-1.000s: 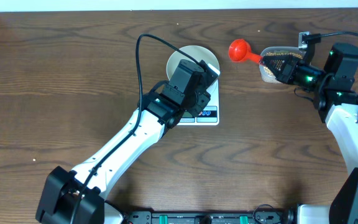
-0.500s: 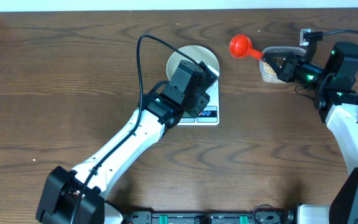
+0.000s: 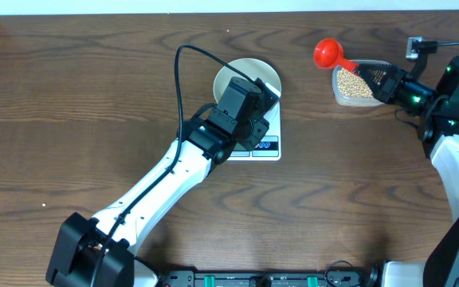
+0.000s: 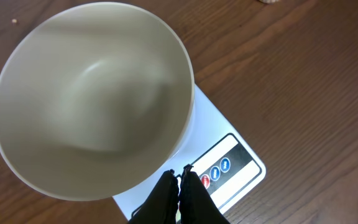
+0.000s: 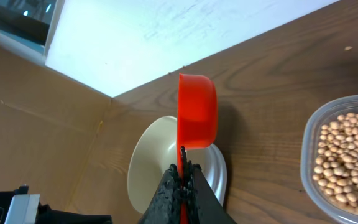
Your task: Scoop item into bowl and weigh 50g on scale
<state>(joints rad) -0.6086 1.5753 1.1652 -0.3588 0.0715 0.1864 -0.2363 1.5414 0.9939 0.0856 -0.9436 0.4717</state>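
The white bowl [image 3: 240, 73] [image 4: 92, 93] stands empty on the white scale [image 3: 267, 137] [image 4: 232, 167]. My left gripper [image 3: 265, 94] [image 4: 180, 175] hovers over the scale beside the bowl's rim, shut on nothing. A clear tub [image 3: 355, 86] at the right holds the pale beans [image 3: 354, 83] [image 5: 347, 155]. My right gripper [image 3: 373, 78] [image 5: 184, 169] is shut on the handle of a red scoop [image 3: 326, 53] [image 5: 196, 112], whose cup hangs just left of the tub. The inside of the cup looks red and bare from overhead. The bowl [image 5: 160, 168] shows far behind the scoop.
The brown wooden table [image 3: 94, 96] is bordered by a pale wall along the far edge [image 5: 166, 25]. A black cable [image 3: 183, 72] arcs over the left arm. The left arm's body covers part of the bowl and scale from overhead.
My right gripper has drawn back to the right with the red scoop, which now sits further right and slightly higher. The beans in the tub are more exposed. The left arm has not moved.
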